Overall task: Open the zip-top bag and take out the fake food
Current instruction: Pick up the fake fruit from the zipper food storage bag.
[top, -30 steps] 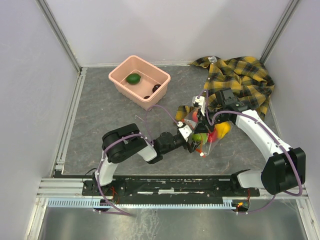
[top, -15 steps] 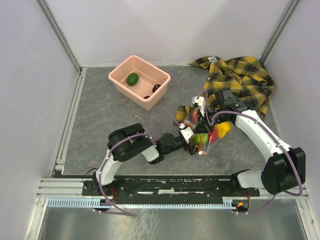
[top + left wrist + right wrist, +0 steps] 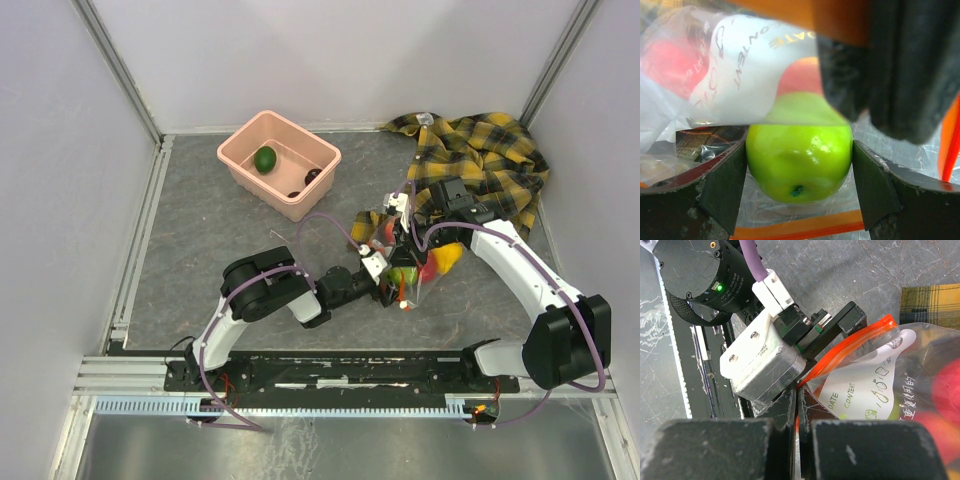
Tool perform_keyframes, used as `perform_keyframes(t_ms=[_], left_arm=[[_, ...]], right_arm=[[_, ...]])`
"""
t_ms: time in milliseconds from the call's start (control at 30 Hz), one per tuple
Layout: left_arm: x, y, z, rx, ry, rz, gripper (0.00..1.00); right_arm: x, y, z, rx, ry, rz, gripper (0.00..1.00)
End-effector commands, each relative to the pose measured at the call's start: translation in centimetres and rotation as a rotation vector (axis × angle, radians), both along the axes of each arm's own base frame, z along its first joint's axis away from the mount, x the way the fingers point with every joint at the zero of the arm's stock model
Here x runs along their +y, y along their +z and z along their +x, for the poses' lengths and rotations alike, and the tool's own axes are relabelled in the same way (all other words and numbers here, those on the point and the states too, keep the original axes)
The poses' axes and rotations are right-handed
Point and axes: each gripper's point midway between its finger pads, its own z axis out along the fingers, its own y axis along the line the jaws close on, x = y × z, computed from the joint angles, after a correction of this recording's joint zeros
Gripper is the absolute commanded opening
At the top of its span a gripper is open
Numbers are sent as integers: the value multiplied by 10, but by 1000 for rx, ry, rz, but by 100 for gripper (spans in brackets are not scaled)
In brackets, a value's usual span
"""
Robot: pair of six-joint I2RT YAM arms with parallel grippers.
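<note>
A clear, crinkly zip-top bag (image 3: 425,265) with an orange-red zip strip is being held near the middle of a grey table (image 3: 200,240), in front of a yellow-and-black plaid shirt (image 3: 490,160). The right gripper (image 3: 799,425) is pinching the bag's rim, jaws closed on the plastic. The left gripper (image 3: 395,282) is reaching into the bag's mouth, its jaws pressing both sides of a glossy light green plastic apple (image 3: 800,155). A red fruit (image 3: 432,268) and a yellow-orange fruit (image 3: 448,256) are sitting inside the bag. A pink plastic tub (image 3: 240,150) is holding a dark green fruit (image 3: 265,158).

Left arm (image 3: 262,292) and right arm (image 3: 522,264): white shells, chunky black joints, purple cables (image 3: 754,260) looping off each. Up close, the right gripper (image 3: 797,412) is blocky matte black. A green light (image 3: 716,287) glows on a round black motor (image 3: 695,270) next to a boxy white housing (image 3: 762,362).
</note>
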Motion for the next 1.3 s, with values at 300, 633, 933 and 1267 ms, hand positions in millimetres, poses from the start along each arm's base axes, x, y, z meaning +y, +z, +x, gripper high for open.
perform_keyframes(t_ms=[300,633,933,1267], left_arm=[[17,36,-17,7,-21,-119,40],[44,53,-32,32,-18,-142,32],[64,67,-45,134,-9,-210,29],[77,62,-49,318,11,-144,28]], right_arm=[[6,21,3,-66,29,40,2],[6,19,3,-65,28,38,2],[6,18,4,-59,28,35,2],[6,18,4,-63,26,31,2]])
